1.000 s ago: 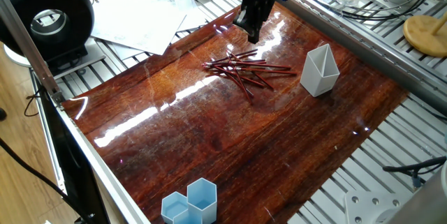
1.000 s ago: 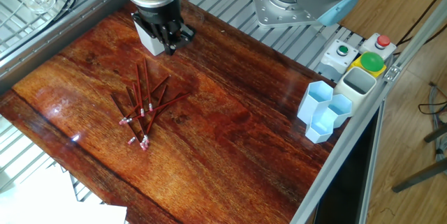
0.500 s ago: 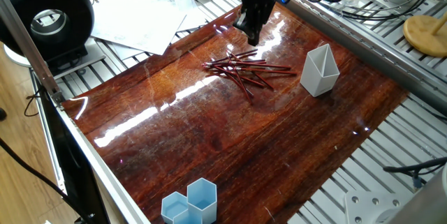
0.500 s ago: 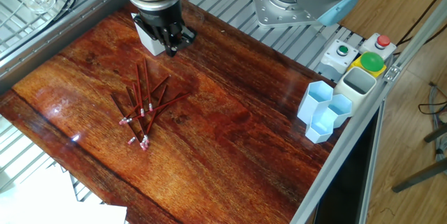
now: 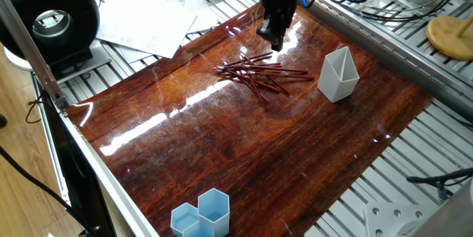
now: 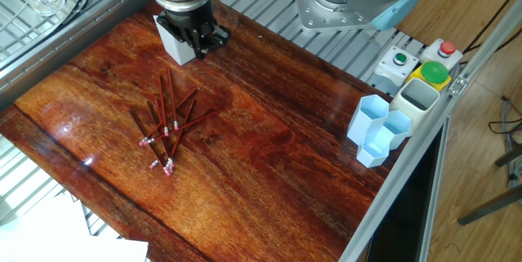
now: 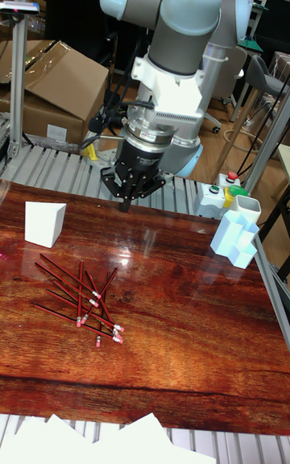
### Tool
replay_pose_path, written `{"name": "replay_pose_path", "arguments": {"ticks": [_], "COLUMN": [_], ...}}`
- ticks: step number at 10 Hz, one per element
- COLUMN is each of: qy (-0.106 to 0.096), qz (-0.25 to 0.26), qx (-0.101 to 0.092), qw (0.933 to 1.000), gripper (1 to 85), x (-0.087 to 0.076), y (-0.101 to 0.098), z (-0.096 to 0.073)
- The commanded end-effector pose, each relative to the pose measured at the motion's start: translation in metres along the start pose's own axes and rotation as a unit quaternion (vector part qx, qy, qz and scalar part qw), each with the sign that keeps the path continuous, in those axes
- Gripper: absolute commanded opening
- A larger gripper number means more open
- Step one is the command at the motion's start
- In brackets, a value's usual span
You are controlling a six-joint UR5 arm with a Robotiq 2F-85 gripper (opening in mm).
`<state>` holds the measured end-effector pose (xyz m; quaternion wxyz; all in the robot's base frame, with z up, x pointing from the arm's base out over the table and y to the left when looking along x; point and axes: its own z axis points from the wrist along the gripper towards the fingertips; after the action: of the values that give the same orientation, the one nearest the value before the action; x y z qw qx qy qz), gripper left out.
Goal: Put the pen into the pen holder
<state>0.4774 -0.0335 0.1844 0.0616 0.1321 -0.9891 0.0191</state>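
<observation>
Progress: nothing delivered so far, as I read it; the pen holder (image 5: pixel 338 74) looks empty and every pen lies on the desk (image 5: pixel 244 148), so the whole pick, carry and drop remains.
Gripper: the gripper (image 7: pixel 126 205) hangs above the desk with nothing between its fingers; the fingertips sit close together, only a narrow gap at most, as far as the tall fixed view shows.
Pens: the pile of red pens (image 6: pixel 167 123) lies just below and in front of the gripper, a loose crossed heap, pink ends toward the desk edge away from the arm's base.
Pick difficulty: the pens overlap and touch one another, so singling one out likely calls for an outer pen at the fringe of the heap.
Pen holder: white, upright, with a slanted pointed rim; it stands to one side of the gripper, beside the heap but apart from it, and in the other fixed view the gripper partly hides it.
Path: nothing stands between the heap and the pen holder.
Farther off: light blue hexagonal cups (image 6: pixel 378 131) sit well away from the gripper at the far desk edge, beside a button box (image 6: pixel 424 66); not the target.
Off the desk: loose white papers (image 5: pixel 151 19) beyond the heap and a black round device (image 5: pixel 52 19) lie clear of the work.
</observation>
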Motion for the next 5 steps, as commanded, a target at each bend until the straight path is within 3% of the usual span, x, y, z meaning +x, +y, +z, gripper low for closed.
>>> {"name": "replay_pose_path", "arguments": {"ticks": [1,2,3,4,5], "qy": [0.025,0.011,-0.019,-0.043,-0.053], "qz": [0.006,-0.007,-0.013,-0.015,-0.034], "qx": [-0.002,0.007,0.018,0.01,-0.002], "qw": [0.9997,0.9999,0.9996,0.9989,0.998], "gripper": [1.0,1.0,1.0,1.0,11.0], "x": [0.015,0.014,0.0,-0.016,-0.021], "y": [-0.001,-0.008,-0.014,-0.011,-0.004], "z": [0.019,0.03,0.033,0.028,0.026]}}
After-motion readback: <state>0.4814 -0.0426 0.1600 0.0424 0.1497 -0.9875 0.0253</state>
